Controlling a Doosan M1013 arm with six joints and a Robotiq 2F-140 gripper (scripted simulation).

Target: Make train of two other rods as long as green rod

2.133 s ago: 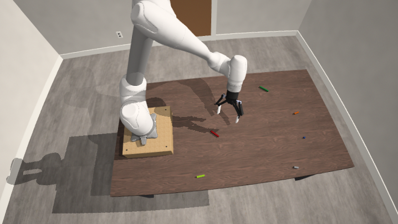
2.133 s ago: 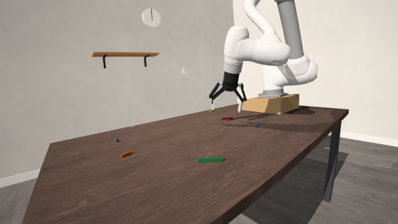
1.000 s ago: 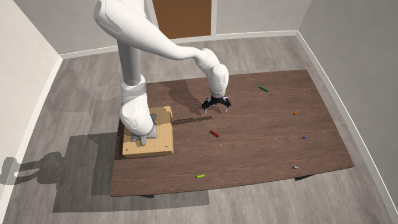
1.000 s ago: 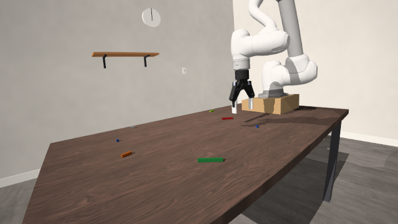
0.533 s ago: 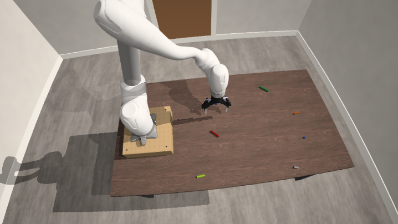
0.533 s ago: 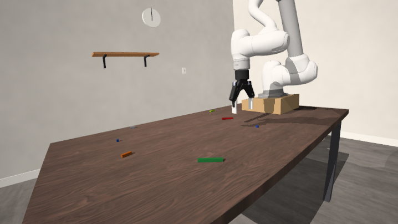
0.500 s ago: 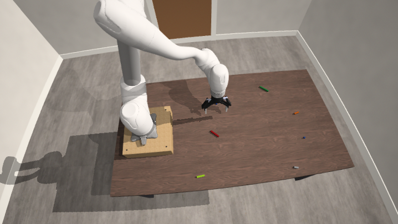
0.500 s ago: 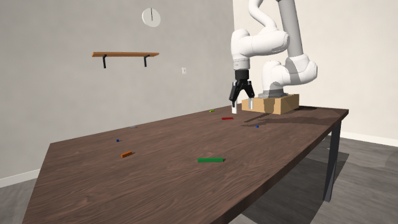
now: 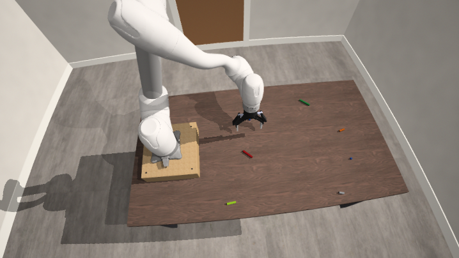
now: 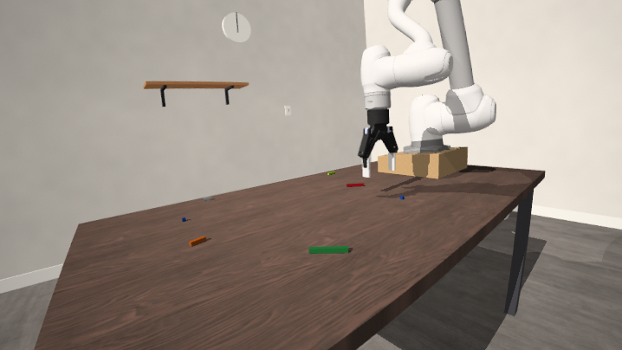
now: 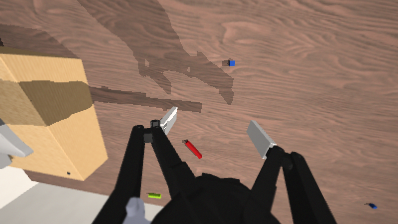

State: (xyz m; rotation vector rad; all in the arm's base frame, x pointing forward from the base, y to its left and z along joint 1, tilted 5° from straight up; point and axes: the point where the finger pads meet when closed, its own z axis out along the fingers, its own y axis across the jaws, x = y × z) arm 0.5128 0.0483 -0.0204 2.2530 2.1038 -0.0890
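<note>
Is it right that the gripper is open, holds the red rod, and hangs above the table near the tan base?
Not quite. The gripper is open and hangs above the table near the tan base, but it holds nothing. The wrist view shows the red rod lying on the table below the fingers.

The white arm [image 9: 179, 48] is bent downward; the gripper [image 9: 249, 127] is held wide open, nothing gripped.

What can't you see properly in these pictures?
- One blue rod: in the top view the gripper covers it.
- Grey rod: a tiny far speck in the exterior view, its shape unclear.
- Green rod: outside the wrist view's edges.
</note>
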